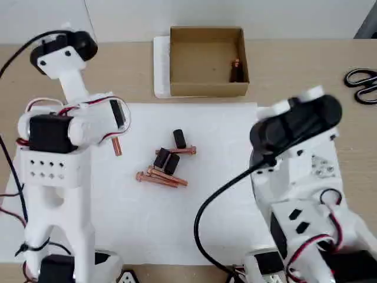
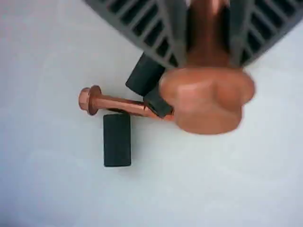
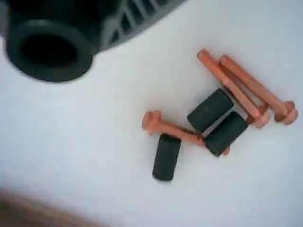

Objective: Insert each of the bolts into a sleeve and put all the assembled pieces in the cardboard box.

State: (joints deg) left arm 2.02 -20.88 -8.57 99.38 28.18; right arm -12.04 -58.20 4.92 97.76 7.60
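Left pincer (image 2: 206,56) around copper bolt (image 2: 207,100)

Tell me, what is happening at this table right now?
The left gripper holds a copper bolt and the right gripper holds a black sleeve, both above the white sheet. Three loose bolts and three loose sleeves lie piled on it. One assembled piece sits in the cardboard box.
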